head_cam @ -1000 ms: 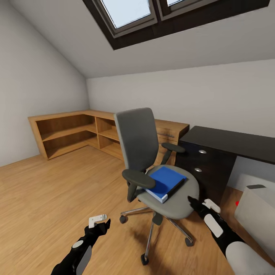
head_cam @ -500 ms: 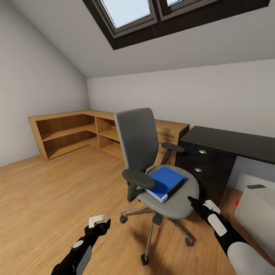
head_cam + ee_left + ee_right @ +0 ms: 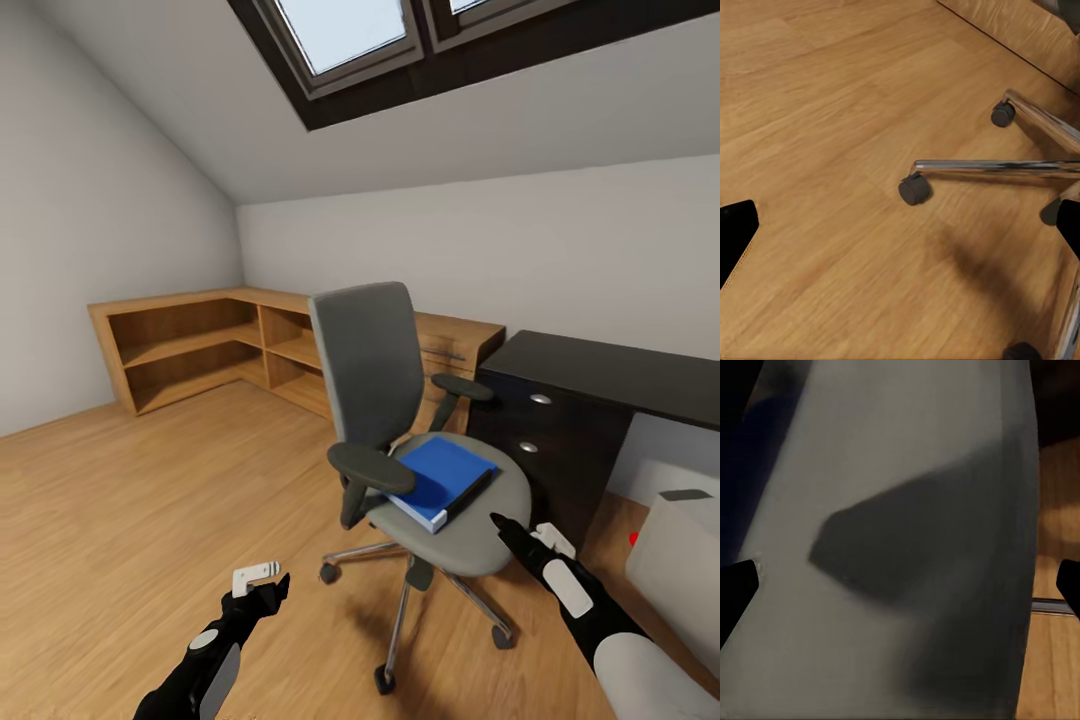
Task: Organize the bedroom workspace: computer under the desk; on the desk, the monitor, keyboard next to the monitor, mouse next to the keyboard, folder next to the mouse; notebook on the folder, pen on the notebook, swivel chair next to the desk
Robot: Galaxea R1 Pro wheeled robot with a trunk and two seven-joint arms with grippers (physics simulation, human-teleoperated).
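Right claw (image 3: 500,523) spread open at the grey-seated swivel chair (image 3: 455,510), just short of the bright blue flat folder (image 3: 440,478). Left claw (image 3: 268,583) hangs open over the wooden floor (image 3: 150,500).

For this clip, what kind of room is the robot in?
Likely an attic room used as a home office. A sloped ceiling carries a skylight, a swivel chair with a blue folder on its seat stands by a black desk, and low wooden shelves line the walls.
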